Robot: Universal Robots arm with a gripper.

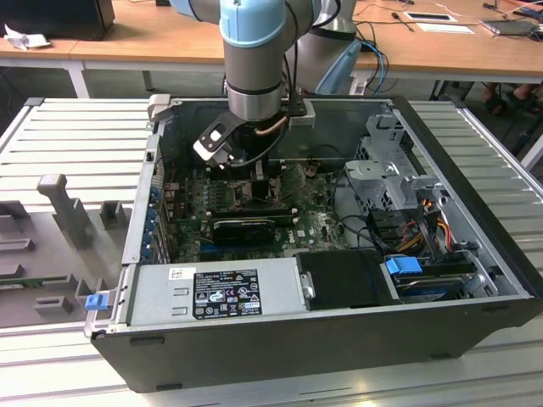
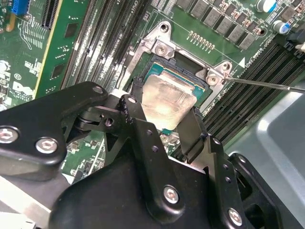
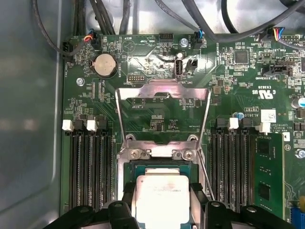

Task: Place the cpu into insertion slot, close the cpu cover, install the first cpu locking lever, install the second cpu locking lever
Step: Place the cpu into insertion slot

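in the pc case, hand grips cpu at insertion slot (partly hidden).

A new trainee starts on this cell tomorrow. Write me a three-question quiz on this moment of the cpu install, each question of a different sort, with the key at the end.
1. True or false: the cpu cover is closed over the insertion slot.
2. Pick one. The cpu is: A) under the cpu cover; B) between the fingers of the end effector, at the insertion slot; C) on top of the cpu cover.
3. In a few words: what long black parts run along both sides of the insertion slot?

Key: 1 false, it stands open. 2 B. 3 memory slots.
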